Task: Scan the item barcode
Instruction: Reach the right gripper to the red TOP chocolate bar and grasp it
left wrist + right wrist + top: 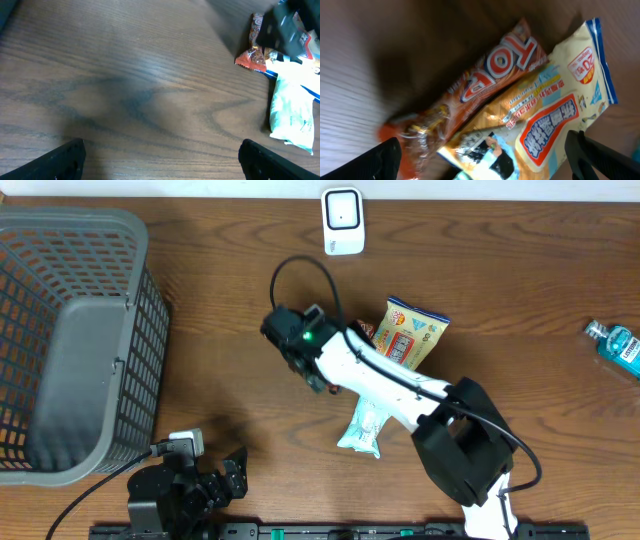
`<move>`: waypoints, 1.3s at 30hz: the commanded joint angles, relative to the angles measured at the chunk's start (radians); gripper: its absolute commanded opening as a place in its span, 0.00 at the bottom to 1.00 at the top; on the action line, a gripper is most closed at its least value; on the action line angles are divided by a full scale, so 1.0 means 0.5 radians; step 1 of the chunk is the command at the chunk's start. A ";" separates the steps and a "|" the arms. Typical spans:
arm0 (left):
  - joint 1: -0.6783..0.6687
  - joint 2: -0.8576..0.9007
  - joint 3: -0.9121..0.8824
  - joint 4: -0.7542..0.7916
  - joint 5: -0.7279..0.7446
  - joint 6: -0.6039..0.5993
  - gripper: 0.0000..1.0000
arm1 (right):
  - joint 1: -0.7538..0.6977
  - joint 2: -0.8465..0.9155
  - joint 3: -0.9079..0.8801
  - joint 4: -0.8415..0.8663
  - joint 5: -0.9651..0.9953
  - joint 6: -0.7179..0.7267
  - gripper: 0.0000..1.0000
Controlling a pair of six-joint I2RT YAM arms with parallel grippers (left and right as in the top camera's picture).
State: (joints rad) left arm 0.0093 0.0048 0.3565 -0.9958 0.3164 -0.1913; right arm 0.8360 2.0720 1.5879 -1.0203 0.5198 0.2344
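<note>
The left gripper (161,162) stands wide open with only bare table (125,75) between its jaws, and the right gripper (490,160) hangs equally spread over the brown snack bar (490,80) and yellow packet (555,107), which lie side by side between its fingertips.

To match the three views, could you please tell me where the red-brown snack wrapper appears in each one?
Overhead: the red-brown snack wrapper is a sliver near centre, just left of the yellow bag.
Left wrist: the wrapper is at upper right, above the white pouch.
Right wrist: the wrapper runs diagonally through the centre.
Shared landmark: the yellow bag beside it, in overhead and right wrist.
</note>
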 commanded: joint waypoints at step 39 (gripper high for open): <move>0.002 -0.002 -0.010 -0.020 0.025 -0.018 0.98 | -0.120 0.296 -0.159 0.469 -0.734 1.189 0.31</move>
State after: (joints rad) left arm 0.0093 0.0048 0.3561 -0.9958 0.3164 -0.1909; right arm 0.7921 2.1532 1.5227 -0.7692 0.2455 0.8207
